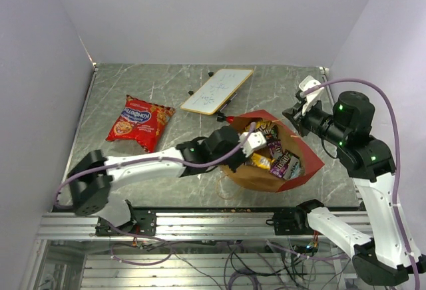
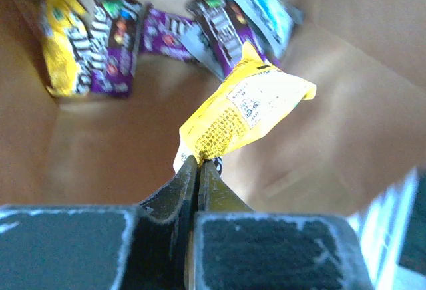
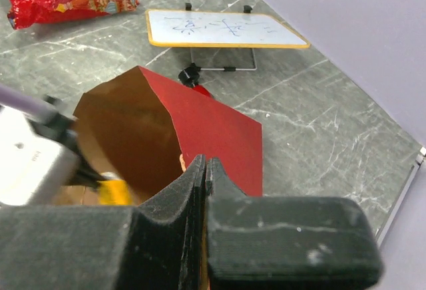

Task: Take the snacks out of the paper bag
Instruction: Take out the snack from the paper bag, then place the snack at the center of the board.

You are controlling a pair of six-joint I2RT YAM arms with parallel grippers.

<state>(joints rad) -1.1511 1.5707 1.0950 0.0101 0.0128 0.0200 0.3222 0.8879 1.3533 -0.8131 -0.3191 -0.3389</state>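
A white board (image 1: pixel 217 91) with a yellow rim and blue scribbles sits on the grey marbled table (image 1: pixel 153 84), with a thin wire stand (image 3: pixel 223 68) under it. A small red-and-black marker (image 3: pixel 193 78) lies just beside it. Pale lilac walls (image 1: pixel 200 10) enclose the table on three sides.

The paper bag (image 3: pixel 213 127) is matt paper, red outside and rough brown kraft inside. The yellow packet (image 2: pixel 246 110) is thin shiny film, and the chip bag (image 1: pixel 140 122) is glossy and crinkled. The table (image 1: pixel 166 87) looks like smooth grey stone. The fingers (image 3: pixel 286 237) of the right gripper (image 3: pixel 204 170) are matt black plastic with a fine grain.
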